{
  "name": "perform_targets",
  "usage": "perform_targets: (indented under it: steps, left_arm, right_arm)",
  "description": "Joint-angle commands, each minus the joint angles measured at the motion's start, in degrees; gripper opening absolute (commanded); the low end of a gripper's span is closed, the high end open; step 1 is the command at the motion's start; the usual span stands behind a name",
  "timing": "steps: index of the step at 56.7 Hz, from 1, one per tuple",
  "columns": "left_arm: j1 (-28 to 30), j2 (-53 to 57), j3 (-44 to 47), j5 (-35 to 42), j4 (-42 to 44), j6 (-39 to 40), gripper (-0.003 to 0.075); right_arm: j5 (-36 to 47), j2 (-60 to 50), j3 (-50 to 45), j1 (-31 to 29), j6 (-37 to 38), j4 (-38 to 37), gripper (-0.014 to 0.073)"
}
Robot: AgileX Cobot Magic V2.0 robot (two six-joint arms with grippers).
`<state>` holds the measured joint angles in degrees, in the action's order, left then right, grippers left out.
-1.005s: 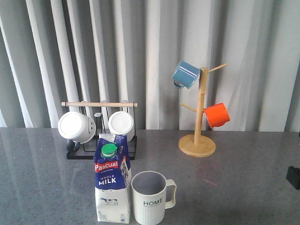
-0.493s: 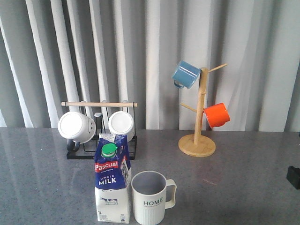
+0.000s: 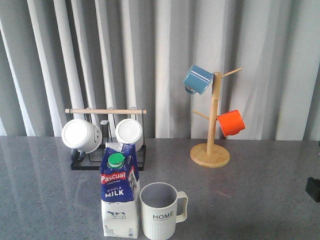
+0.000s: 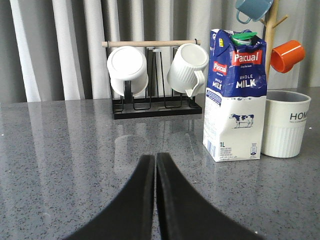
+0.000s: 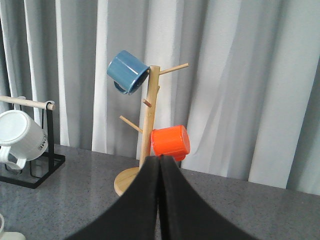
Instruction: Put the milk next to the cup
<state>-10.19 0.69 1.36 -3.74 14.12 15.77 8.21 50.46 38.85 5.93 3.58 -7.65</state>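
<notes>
The milk (image 3: 120,192), a tall blue-and-white carton with a green cap, stands upright on the grey table near the front. The cup (image 3: 160,210), an off-white ribbed "HOME" mug, stands just to its right, almost touching. Both show in the left wrist view: the milk (image 4: 237,100) and the cup (image 4: 286,122). My left gripper (image 4: 155,156) is shut and empty, low over the table, apart from the milk. My right gripper (image 5: 160,159) is shut and empty, facing the mug tree; a dark part of it (image 3: 313,189) shows at the front view's right edge.
A black rack (image 3: 107,160) with a wooden bar holds two white mugs (image 3: 81,135) behind the milk. A wooden mug tree (image 3: 212,135) at the back right carries a blue mug (image 3: 198,79) and an orange mug (image 3: 231,122). Grey curtains hang behind.
</notes>
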Motion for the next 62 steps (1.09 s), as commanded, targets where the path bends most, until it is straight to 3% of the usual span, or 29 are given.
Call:
perform_targets:
  steps: [1, 12, 28, 62]
  left_arm:
    - [0.26, 0.75, -1.13, 2.34, -0.01, 0.02, -0.0007]
    - [0.55, 0.75, -1.13, -0.24, -0.01, 0.02, -0.0007]
    - [6.74, 0.75, -1.13, -0.18, -0.01, 0.02, -0.0006]
    - [6.91, 0.69, -1.3, -0.13, -0.01, 0.02, -0.0006]
  right_arm:
    - [3.98, -0.47, 1.78, -0.41, -0.03, -0.07, -0.0008]
    - [3.98, -0.47, 1.78, -0.41, -0.03, -0.07, -0.0008]
    - [3.98, -0.47, 1.78, -0.41, -0.03, -0.07, -0.0008]
    - [4.13, -0.47, 1.78, -0.41, -0.03, -0.07, -0.0008]
